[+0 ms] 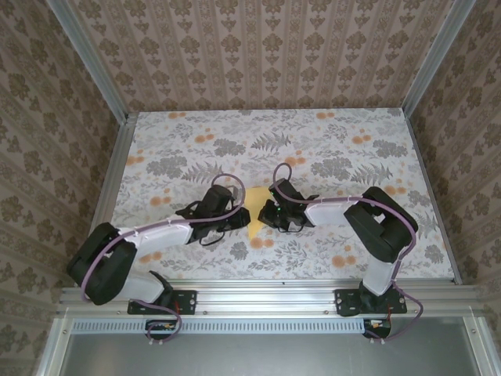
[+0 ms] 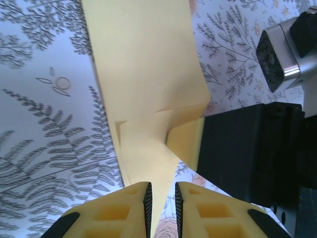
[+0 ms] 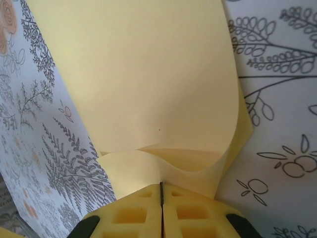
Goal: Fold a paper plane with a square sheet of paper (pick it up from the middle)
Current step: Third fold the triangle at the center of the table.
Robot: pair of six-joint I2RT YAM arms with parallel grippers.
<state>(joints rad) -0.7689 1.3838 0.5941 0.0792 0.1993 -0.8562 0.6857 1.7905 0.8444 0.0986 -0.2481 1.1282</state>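
Right jaws pressed together, pinching folded edge of yellow paper sheet (image 3: 148,74). Sheet partly folded, spreads ahead of tips over floral counter (image 3: 277,99). Left jaws slightly spread, narrow gap. Sheet's lower fold runs into gap, contact unclear. Right jaws' black body just right of left jaws' tips.

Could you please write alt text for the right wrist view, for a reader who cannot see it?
The right gripper, fingers shut, pinches a folded pale-yellow sheet of paper that curls away over the floral table.
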